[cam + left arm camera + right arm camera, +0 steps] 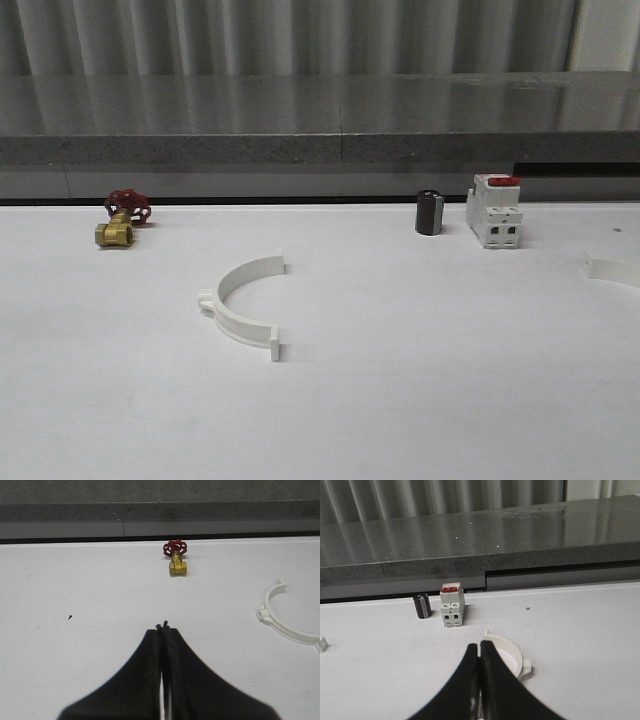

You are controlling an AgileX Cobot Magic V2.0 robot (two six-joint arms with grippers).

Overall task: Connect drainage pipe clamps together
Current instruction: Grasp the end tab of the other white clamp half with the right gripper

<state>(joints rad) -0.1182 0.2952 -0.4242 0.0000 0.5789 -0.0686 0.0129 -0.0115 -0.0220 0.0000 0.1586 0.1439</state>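
One white half-ring drainage pipe clamp point(243, 303) lies flat on the white table, left of the middle, its open side facing right; it also appears in the left wrist view point(280, 620), off to one side of my left gripper. A second clamp point(612, 270) lies at the table's right edge, cut off by the frame. In the right wrist view this clamp point(512, 655) lies just beyond my right gripper point(480, 646), partly hidden by the black fingers. My left gripper point(163, 629) hangs over bare table. Both grippers are shut with nothing in them.
A brass valve with a red handwheel point(120, 222) sits at the back left. A small dark cylinder point(429, 212) and a white breaker with a red top point(494, 210) stand at the back right. A grey ledge point(320, 140) runs behind the table.
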